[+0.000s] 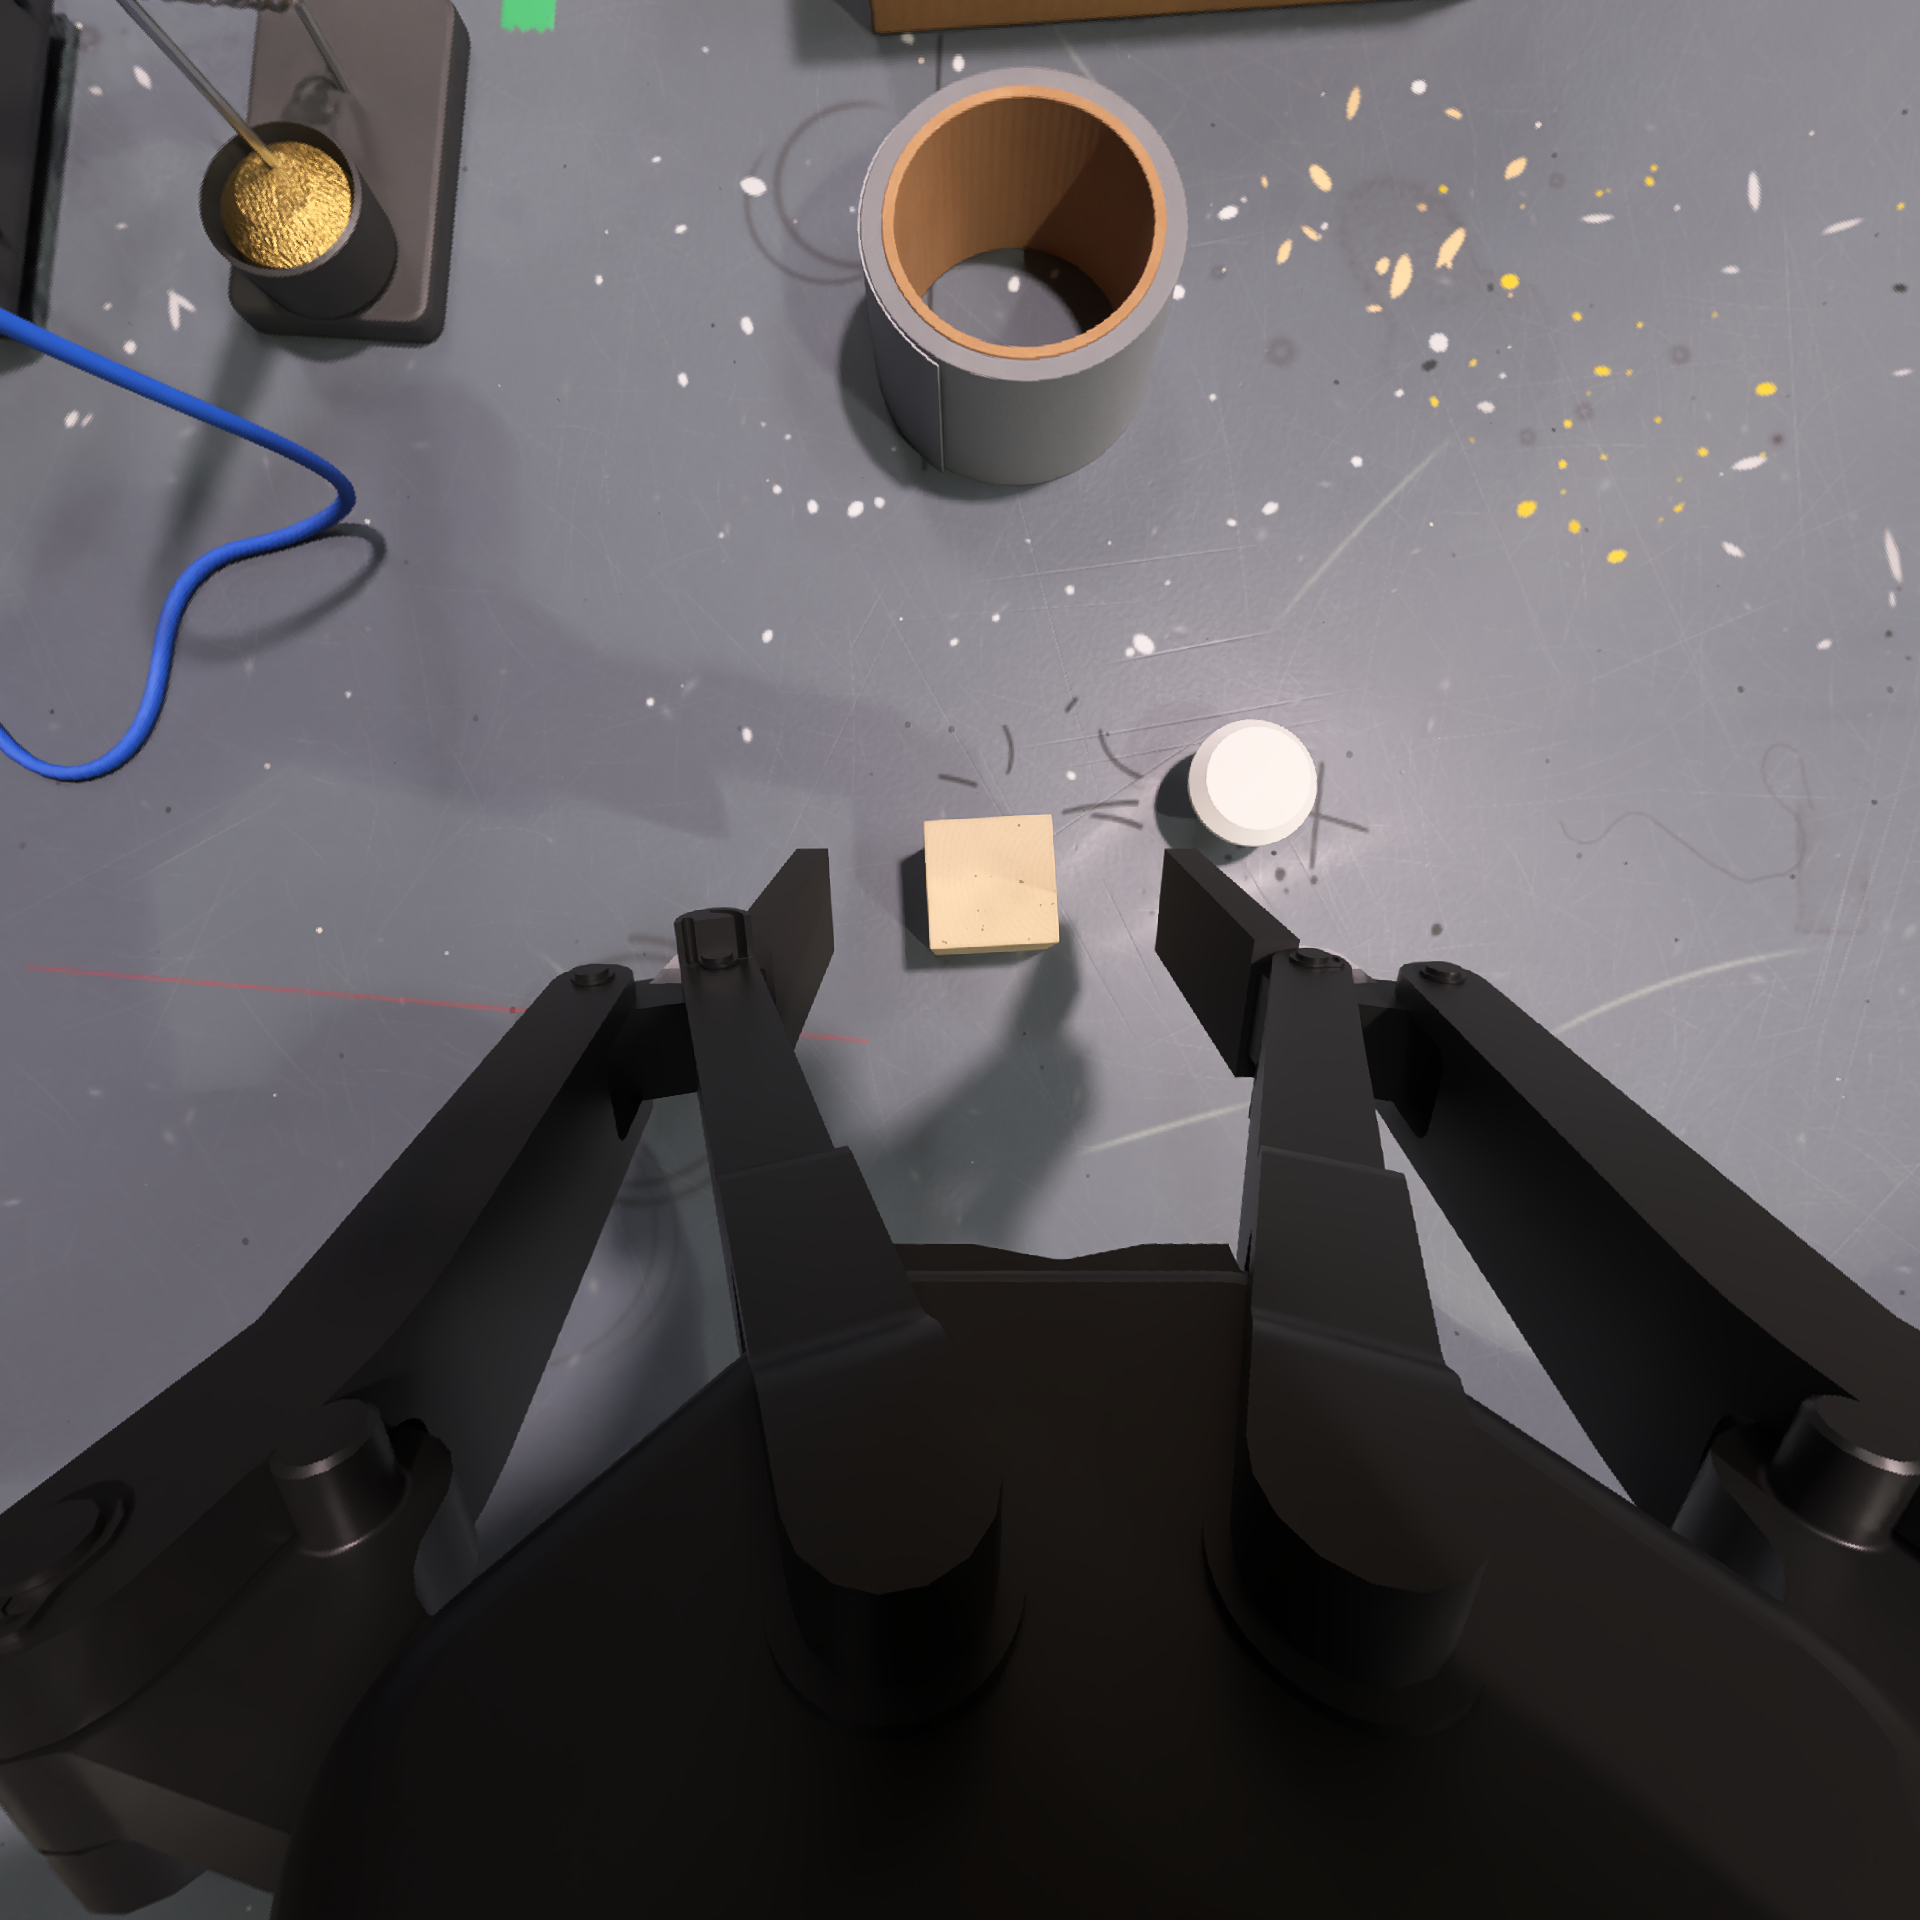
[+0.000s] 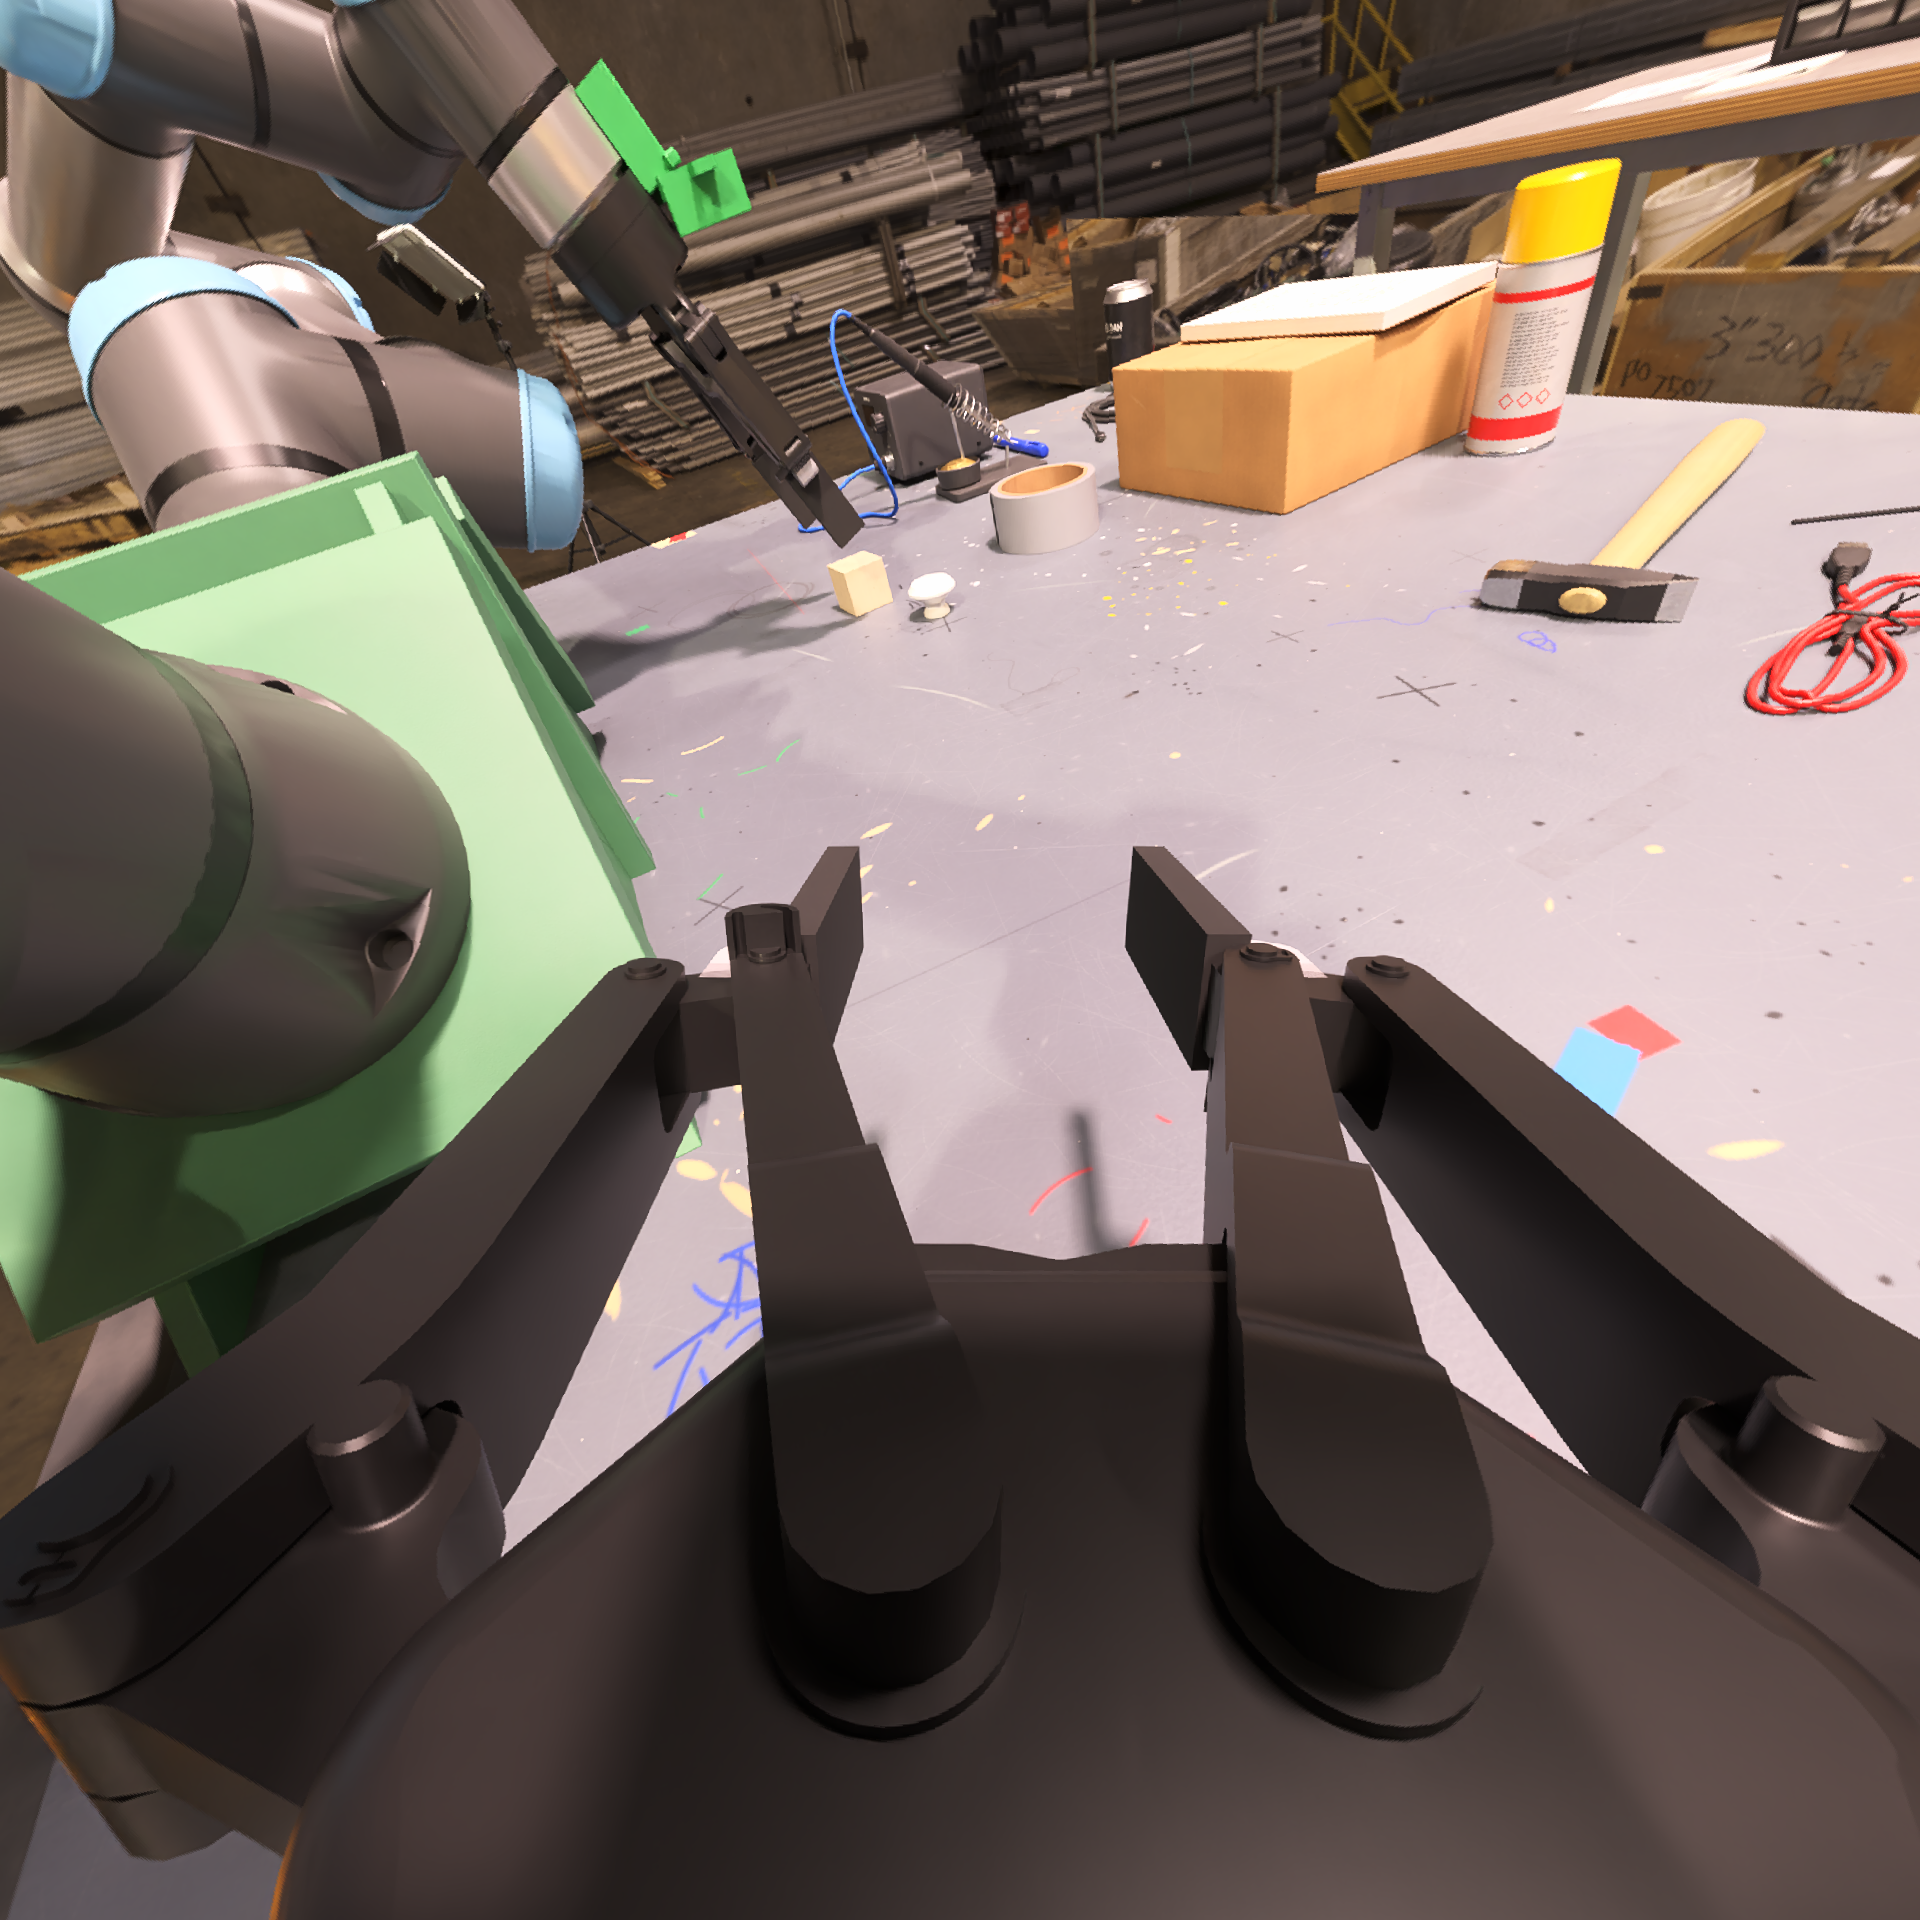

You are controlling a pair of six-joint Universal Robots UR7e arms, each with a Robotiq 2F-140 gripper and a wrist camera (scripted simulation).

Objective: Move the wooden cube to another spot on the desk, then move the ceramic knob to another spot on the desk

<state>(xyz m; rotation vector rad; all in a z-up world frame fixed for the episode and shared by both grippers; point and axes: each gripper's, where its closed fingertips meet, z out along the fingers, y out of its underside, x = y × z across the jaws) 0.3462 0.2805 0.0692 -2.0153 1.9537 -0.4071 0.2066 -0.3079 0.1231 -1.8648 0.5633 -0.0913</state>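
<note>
At centre frame on the grey desk [image 1: 520, 644], the left gripper [image 1: 995, 883] hangs wide open, seemingly just above the wooden cube [image 1: 990, 883], the ceramic knob [image 1: 1252, 781] close at its upper right, a descent and closure apparently next.

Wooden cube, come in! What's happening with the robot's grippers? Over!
Left gripper open above wooden cube, no contact. Right gripper open, empty, far off. Ceramic knob sits close beside the cube, by one fingertip.

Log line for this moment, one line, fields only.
stage: pre-grasp | left gripper: open, above wooden cube, no contact | ceramic knob: on desk, beside cube | right gripper: open, empty
</note>
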